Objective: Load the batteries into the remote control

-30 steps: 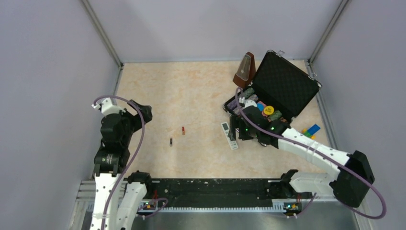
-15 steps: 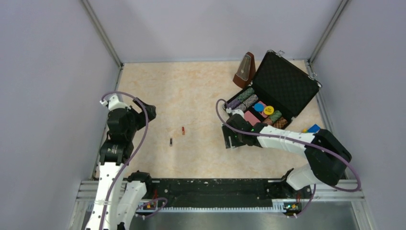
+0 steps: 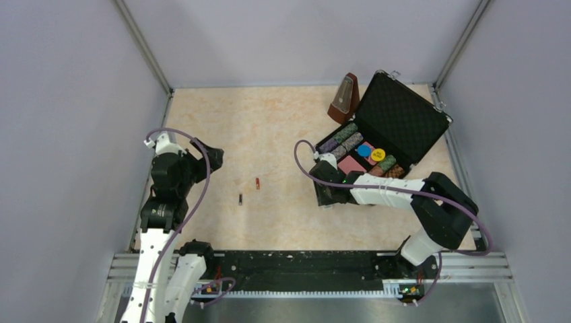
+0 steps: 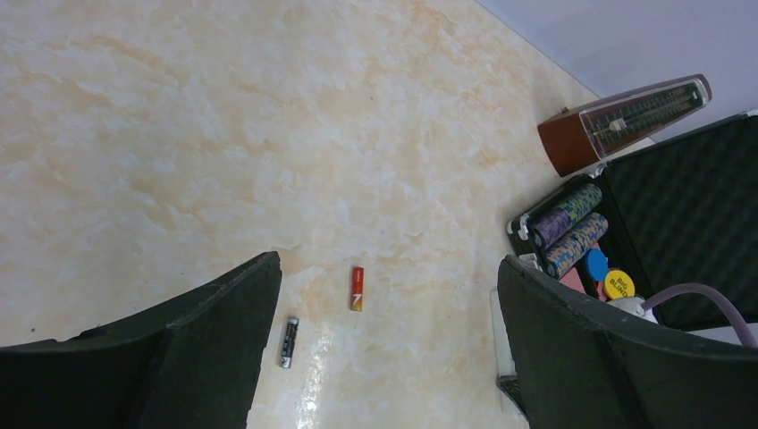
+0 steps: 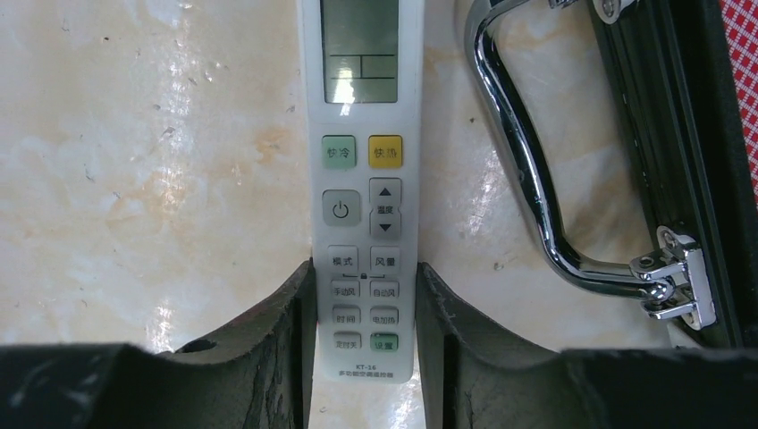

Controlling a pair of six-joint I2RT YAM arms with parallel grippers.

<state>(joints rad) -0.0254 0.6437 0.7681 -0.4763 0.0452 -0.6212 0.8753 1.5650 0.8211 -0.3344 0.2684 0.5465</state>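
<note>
Your right gripper [image 5: 365, 288] pinched the remote control [image 5: 361, 179] at its lower end on the table [image 5: 134, 179], beside the case [image 5: 679, 107]. Your left gripper [image 4: 386, 261] hung spread wide, with the black battery [image 4: 289, 341] and red battery [image 4: 357, 288] lying loose beyond.

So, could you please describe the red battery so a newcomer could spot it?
From the open black case on the right of the table, look left to its middle, where two tiny cylinders lie apart. The red battery is the one nearer the case and farther from the arm bases; its neighbour, the black battery, is dark.
</note>
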